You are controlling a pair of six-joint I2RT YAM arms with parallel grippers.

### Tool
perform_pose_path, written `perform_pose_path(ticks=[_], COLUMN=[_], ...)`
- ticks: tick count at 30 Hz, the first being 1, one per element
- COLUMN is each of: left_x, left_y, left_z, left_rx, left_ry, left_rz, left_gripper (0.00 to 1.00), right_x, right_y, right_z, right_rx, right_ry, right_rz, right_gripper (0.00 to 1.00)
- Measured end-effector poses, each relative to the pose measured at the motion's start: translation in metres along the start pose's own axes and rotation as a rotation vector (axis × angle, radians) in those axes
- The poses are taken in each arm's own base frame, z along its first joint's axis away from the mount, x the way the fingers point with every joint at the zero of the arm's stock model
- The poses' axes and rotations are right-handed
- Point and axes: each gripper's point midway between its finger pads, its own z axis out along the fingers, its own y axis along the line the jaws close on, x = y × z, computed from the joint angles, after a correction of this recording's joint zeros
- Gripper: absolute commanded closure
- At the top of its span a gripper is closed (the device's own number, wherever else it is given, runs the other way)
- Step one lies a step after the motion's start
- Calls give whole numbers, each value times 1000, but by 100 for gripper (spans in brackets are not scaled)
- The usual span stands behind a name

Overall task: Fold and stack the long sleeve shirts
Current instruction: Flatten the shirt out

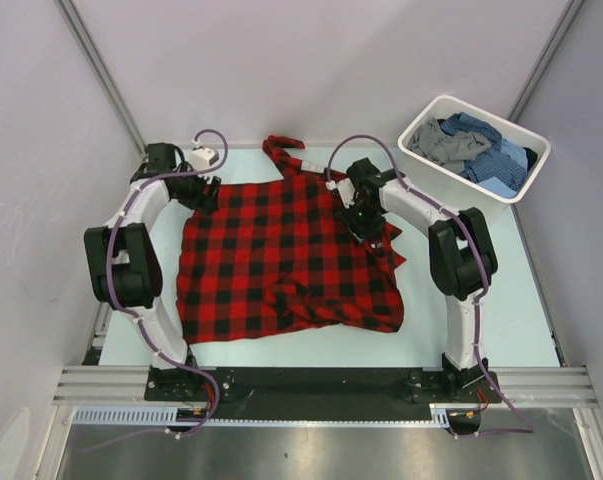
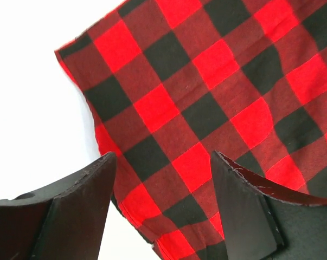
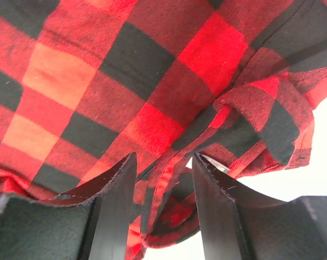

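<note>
Shirt (red-and-black check): lying on counter
Left end effector: hovering, spread
Right end effector: straddling fold, parted

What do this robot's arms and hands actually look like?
The left arm and right arm have white shells, black joints and a purple cable looping alongside. The left hand and right hand each end in two flat, matte black fingers.

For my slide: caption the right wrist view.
Black fingers straddle a bunched fold of the red-and-black checked cloth shirt.
</note>
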Motion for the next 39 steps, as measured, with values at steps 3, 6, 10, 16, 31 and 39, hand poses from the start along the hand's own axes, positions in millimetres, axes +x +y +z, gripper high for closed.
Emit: perform_pose_path(ticks=[3,6,10,16,31,39], left_x=[12,25,31,41,88,101], left_y=[1,1,3,2,-5,-7], left_z=[3,6,7,9,22,27], left_rx=[-20,-31,-45,-52,-21,-9], left_ry=[27,59,76,98,247,288], left_rz=[-5,-13,-10,-13,-47,-62], left_gripper=[25,25,26,27,33,33], right_x=[-1,-1,-3,-25,-41,33], right_y=[-2,-4,-7,11,14,-51], right_z=[6,15,22,7,-88,-79], right_rx=[30,53,65,-49,-597,-717], right_ry=[9,25,44,-15,-304,-307], right_rz=[3,0,-11,-4,257,588], right_gripper=[60,80,100,100,100,100])
